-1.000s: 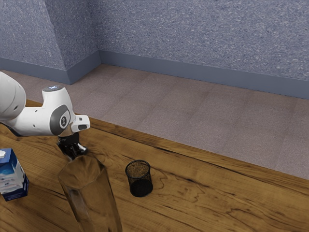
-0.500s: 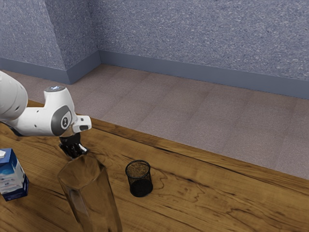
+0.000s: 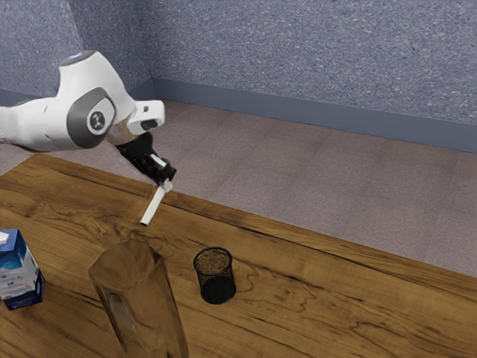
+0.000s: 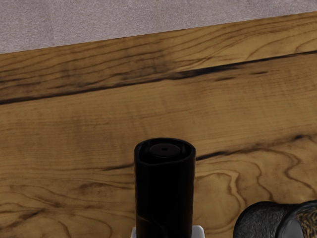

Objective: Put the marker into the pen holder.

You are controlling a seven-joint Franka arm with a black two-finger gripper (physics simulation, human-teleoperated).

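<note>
Brown bench holds up the holder. The jaws pinch the marker up in the air, to the exterior view's left of the holder. A vase stands near the holder.

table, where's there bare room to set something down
The table is bare from the pen holder toward the exterior view's right, with a smaller patch between carton and amber vase. It's tighter between vase and pen holder; the gripper holds the marker up beyond the vase.
</note>
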